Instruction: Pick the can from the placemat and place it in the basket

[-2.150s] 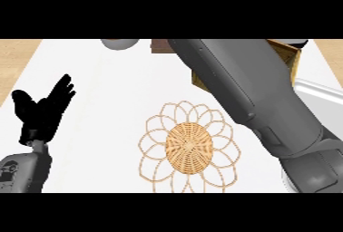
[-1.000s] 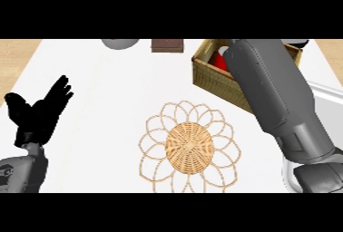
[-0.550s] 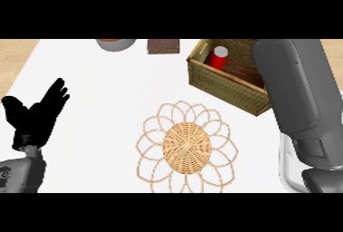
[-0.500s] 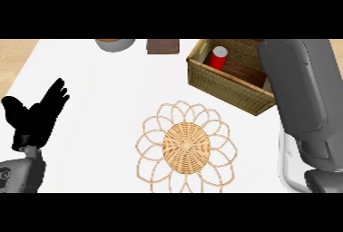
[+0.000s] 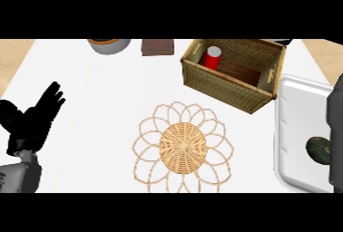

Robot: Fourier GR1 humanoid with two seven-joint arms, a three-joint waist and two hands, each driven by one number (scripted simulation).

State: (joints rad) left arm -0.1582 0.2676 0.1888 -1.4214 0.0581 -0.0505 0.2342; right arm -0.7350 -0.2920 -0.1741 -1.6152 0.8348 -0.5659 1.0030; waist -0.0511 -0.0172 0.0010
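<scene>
Nothing is left for you: the can (image 5: 212, 57) stands upright inside the basket (image 5: 227, 86), and the placemat (image 5: 182, 147) lies bare. Your left hand (image 5: 30, 122) rests open, holding nothing; your right hand is out of view.

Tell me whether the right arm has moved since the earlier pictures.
Yes. It has pulled back from over the basket toward the view's right edge, leaving the can upright inside the basket.

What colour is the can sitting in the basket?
Red, with a pale top. The can stands upright in the basket, seen in the head view.
</scene>
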